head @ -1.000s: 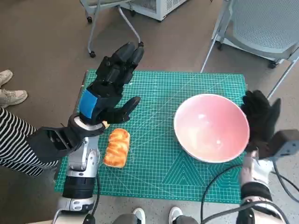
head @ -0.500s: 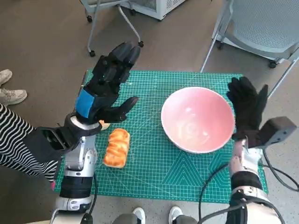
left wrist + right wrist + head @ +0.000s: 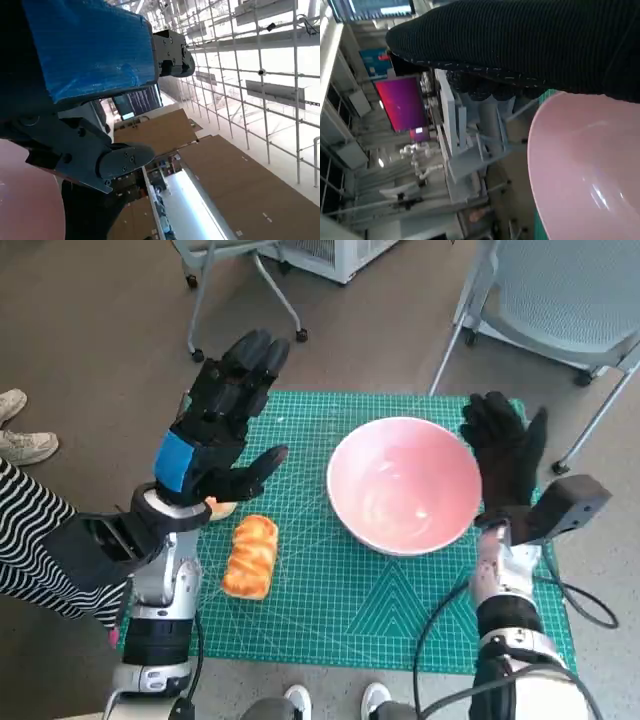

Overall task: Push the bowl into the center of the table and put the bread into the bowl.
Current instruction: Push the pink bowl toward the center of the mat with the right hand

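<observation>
Head view puts your right hand (image 3: 506, 462) flat and upright against the right side of the pink bowl (image 3: 403, 483), fingers spread and holding nothing, its palm against the rim. From that hand, the bowl sits just to its left on the green cutting mat (image 3: 390, 610), near the middle of the mat's width and towards its far half; bare mat lies nearer to you than the bowl and further to its left. The mat's right edge lies just beyond the hand, and past it are chair legs and floor. Your left hand (image 3: 218, 425) is raised above the mat's far-left corner, fingers apart and empty, blue tape showing on its back. The bread (image 3: 250, 555) lies on the mat below and nearer you than that hand, close to the mat's left edge, well apart from the bowl. A small orange thing (image 3: 220, 507) peeks out beside the left wrist; you cannot tell what it is. No writing can be read on anything. A striped sleeve (image 3: 30, 540) lies off the left edge.
</observation>
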You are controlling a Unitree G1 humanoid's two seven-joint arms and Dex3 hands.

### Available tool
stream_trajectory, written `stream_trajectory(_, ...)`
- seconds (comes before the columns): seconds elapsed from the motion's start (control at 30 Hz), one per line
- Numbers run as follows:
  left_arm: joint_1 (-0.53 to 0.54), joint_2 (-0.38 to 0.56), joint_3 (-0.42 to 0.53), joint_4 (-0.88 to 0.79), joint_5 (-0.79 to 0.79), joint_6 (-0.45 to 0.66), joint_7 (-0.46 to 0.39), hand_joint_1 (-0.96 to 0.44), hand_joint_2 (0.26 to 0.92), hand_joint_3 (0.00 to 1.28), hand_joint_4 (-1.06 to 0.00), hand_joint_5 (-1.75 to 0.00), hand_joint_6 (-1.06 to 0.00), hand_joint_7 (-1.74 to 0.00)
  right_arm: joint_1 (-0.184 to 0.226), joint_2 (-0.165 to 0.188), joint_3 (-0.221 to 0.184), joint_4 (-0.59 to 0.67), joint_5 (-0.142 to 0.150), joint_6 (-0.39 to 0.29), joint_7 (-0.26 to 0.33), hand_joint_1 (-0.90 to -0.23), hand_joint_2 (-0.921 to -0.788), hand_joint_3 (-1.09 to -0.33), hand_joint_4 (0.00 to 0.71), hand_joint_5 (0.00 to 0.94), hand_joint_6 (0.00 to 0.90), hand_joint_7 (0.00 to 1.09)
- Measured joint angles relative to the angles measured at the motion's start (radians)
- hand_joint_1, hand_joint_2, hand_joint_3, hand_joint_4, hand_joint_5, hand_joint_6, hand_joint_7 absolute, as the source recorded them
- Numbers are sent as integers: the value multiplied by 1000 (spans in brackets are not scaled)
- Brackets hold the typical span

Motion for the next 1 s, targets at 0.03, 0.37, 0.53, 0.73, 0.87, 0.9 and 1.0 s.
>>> stream_trajectory(0.03,1,0,0,-1,0,0,2,-145,862,529,-36,-98,1,-411,-3,3,1,3,0,5,-2,-576,-921,-850,69,0,4,426)
stream_trajectory(0.37,10,3,0,-17,2,0,10,-150,877,502,-38,-78,1,-399,-31,25,-1,21,2,47,-10,-596,-921,-834,58,0,1,415)
stream_trajectory(0.53,13,4,0,-19,4,0,14,-156,881,493,-39,-71,1,-396,-32,29,-7,24,5,64,-6,-603,-921,-830,54,0,2,411)
stream_trajectory(0.73,17,4,0,-19,11,0,21,-160,887,484,-41,-66,1,-394,-32,28,-14,23,6,73,-2,-602,-921,-828,55,1,3,408)
stream_trajectory(0.87,17,3,-1,-19,21,0,26,-160,890,479,-44,-64,1,-393,-32,23,-14,16,3,70,-3,-601,-921,-826,61,4,5,408)
stream_trajectory(0.9,17,3,-2,-19,23,0,26,-163,891,477,-46,-63,1,-393,-32,20,-14,13,2,69,-3,-603,-921,-824,64,5,7,409)
stream_trajectory(1.0,18,2,-3,-20,26,0,27,-166,893,471,-49,-62,1,-393,-31,12,-13,2,1,58,-3,-605,-921,-819,73,9,11,413)
